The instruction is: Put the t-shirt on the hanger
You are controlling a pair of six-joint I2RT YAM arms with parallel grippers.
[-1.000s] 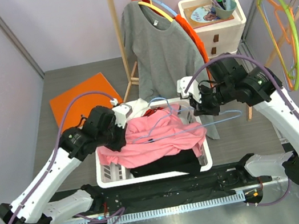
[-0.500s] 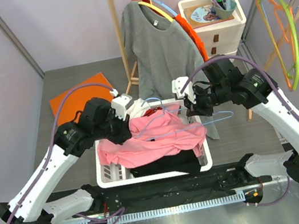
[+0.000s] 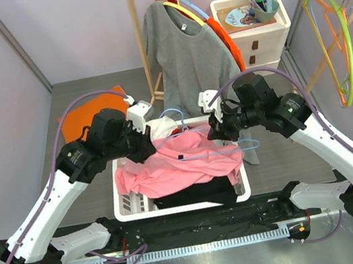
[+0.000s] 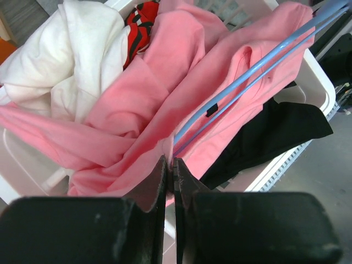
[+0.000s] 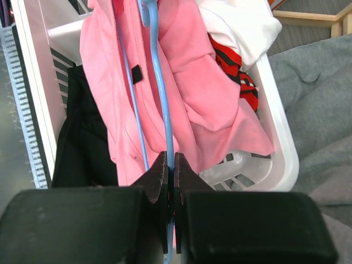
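Top: t-shirt (image 3: 183, 168) heaped in basket (image 3: 128, 212), centre frame. Hanger's left end is inside its neck opening, right end still outside.
Left wrist: left gripper (image 4: 169, 165) nips a pink fold, bottom centre.
Right wrist: right gripper (image 5: 169, 165) clamps the hanger wire.
Neck insertion not yet done.

Both arms reaching inward, left pincer (image 4: 169, 160) pinched closed, right pincer (image 5: 170, 158) pinched closed

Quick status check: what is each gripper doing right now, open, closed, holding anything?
Left gripper: closed, fingers pinching a fold of the pink t-shirt.
Right gripper: closed, fingers clamped on the wire of the light-blue hanger.
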